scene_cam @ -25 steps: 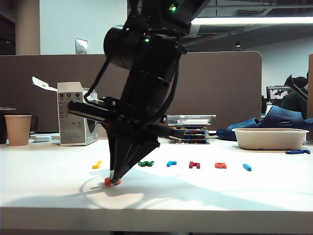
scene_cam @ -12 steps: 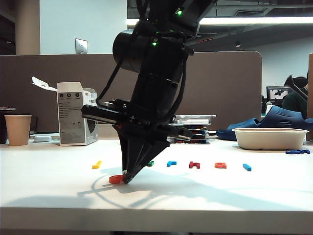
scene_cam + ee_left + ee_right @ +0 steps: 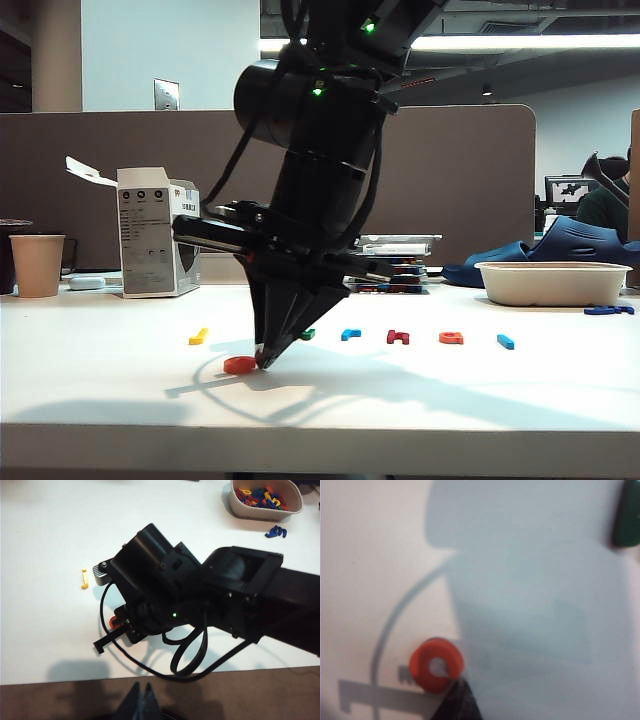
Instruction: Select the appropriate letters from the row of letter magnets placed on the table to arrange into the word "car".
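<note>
— Orange "c" [image 3: 239, 365]: where is it lying relative to the jaws right now?

— It is lying flat on the worktop [image 3: 420, 400], in front of the row of letter magnets [image 3: 398, 337], just to the left of the right gripper [image 3: 263, 362] as the exterior view is showing it. In the right wrist view the "c" [image 3: 436, 665] is sitting against the dark tip, touching or nearly so.

— Are the jaws holding it?

— No. They are pressed together into one point, with nothing between them; the letter is resting beside the tip, not in it.

— Which arm is nearer?

— The right one, clearly. The left gripper [image 3: 140, 700] is hanging off the near edge, well apart, and its jaws are shut with nothing in them.

— So the coming move?

— Likely a nudge leftward, or opening to straddle the letter.
</note>
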Controlling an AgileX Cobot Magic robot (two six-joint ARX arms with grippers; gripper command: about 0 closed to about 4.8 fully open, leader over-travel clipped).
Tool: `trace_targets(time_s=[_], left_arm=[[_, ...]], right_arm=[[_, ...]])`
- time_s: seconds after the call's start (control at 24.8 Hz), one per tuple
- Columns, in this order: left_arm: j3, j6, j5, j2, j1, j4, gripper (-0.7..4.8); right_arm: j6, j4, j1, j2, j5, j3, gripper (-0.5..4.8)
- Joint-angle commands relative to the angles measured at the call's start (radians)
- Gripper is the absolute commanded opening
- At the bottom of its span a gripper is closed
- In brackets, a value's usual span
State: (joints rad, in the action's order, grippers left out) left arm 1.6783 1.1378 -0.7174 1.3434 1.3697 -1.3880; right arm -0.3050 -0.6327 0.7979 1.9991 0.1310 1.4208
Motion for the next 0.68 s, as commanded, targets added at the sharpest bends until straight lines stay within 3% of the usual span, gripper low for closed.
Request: trace_targets(time_s=[0.04,0.68], left_arm=[[0.002,-0.001,-0.003,-0.003,0.0,0.002,-0.06],[0.002,-0.001,-0.002,-0.003,0.0,0.003,-0.06]], right_arm=[[0.011,0.008,-0.015,-0.003,-0.001,0.001,-0.01],[0.01,0.038,-0.021,-0.003,0.029,0.001,-0.01]])
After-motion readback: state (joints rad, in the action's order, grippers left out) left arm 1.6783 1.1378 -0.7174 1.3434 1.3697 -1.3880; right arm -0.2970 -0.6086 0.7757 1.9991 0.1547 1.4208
